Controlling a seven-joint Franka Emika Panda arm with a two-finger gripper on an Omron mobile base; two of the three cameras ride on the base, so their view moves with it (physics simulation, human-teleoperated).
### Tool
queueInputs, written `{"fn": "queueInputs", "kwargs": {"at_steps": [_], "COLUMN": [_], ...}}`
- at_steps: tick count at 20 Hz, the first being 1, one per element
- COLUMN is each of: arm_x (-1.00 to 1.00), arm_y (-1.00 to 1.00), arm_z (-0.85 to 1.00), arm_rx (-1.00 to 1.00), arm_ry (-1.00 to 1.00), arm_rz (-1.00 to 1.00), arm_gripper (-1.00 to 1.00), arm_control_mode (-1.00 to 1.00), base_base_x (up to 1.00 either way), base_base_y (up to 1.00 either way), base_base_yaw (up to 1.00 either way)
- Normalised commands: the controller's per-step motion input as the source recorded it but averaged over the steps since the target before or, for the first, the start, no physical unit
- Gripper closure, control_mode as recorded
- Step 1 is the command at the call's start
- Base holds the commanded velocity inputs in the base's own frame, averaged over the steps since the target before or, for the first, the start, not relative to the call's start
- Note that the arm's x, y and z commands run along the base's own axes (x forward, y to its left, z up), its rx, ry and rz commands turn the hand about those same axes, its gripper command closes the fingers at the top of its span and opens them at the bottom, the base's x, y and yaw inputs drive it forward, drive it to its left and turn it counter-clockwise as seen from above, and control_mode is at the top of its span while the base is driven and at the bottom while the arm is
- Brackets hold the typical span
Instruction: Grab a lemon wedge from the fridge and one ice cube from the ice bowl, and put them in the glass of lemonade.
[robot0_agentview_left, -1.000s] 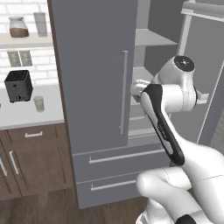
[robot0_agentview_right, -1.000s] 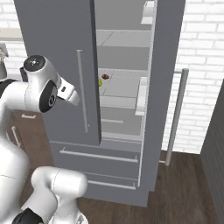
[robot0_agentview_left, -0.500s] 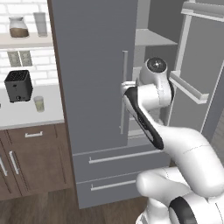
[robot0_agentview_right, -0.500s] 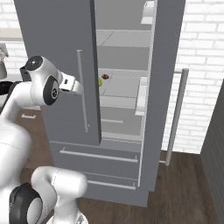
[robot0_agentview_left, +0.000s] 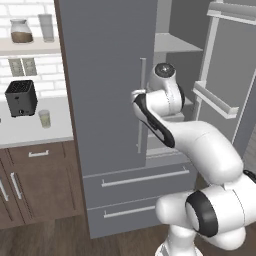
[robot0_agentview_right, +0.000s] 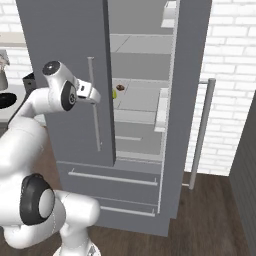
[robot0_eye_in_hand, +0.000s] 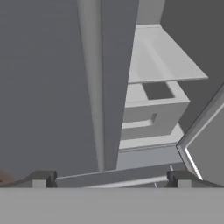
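Up close, I had the tool (robot0_eye_in_hand: 109, 177) spread wide and empty, its fingertips (robot0_eye_in_hand: 41, 178) apart in the hand view, facing the edge of the fridge's (robot0_agentview_left: 105, 75) closed left door and its bar handle (robot0_eye_in_hand: 92, 83). From the right base view the tool (robot0_agentview_right: 94, 95) sat just beside that handle. Past it, the right door (robot0_agentview_right: 187, 100) stood open, and I saw the lemon wedge (robot0_agentview_right: 114, 93) on a middle shelf (robot0_agentview_right: 137, 100) inside. Off left, the lemonade glass (robot0_agentview_left: 45, 118) stood on the counter (robot0_agentview_left: 25, 131) near the toaster (robot0_agentview_left: 21, 97).
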Motion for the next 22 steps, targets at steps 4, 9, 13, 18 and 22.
{"fn": "queueInputs", "kwargs": {"at_steps": [4, 9, 13, 18, 22], "arm_x": [0.59, 0.38, 0.32, 0.39, 0.4], "arm_y": [0.01, 0.03, 0.01, 0.0, 0.0], "arm_z": [-0.31, -0.16, -0.13, -0.24, -0.26], "arm_rx": [0.0, 0.02, 0.03, 0.0, 0.0], "arm_ry": [0.02, 0.02, 0.0, 0.0, 0.0], "arm_rz": [0.02, 0.05, 0.05, 0.02, 0.0], "arm_gripper": [-1.0, -1.0, -1.0, -1.0, -1.0], "arm_control_mode": [-1.0, -1.0, -1.0, -1.0, -1.0], "base_base_x": [0.0, 0.0, 0.0, 0.0, 0.0], "base_base_y": [0.0, 0.0, 0.0, 0.0, 0.0], "base_base_yaw": [0.0, 0.0, 0.0, 0.0, 0.0]}}
